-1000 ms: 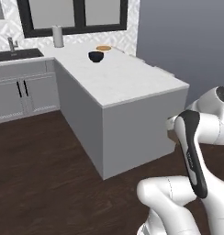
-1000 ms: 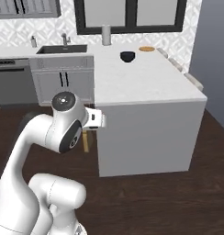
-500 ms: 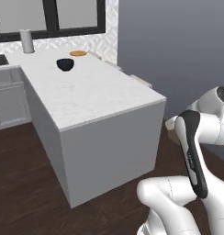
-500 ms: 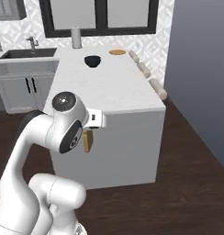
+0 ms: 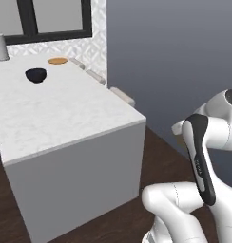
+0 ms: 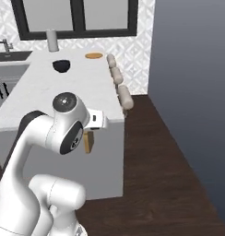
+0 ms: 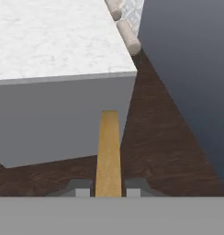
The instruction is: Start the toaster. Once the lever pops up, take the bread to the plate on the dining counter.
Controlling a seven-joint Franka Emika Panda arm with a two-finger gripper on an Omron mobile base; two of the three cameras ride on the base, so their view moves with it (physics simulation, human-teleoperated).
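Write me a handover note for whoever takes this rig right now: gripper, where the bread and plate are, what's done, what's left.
Gripper: shut on the bread, held edge-on between the fingers; it also shows as a tan slice below the wrist in the right base view.
Plate: empty, at the far end of the dining counter, beyond the black bowl.
Done: bread is in hand.
Left: get within reach of the plate, probably along the stool side, then lay the bread flat on it and release.
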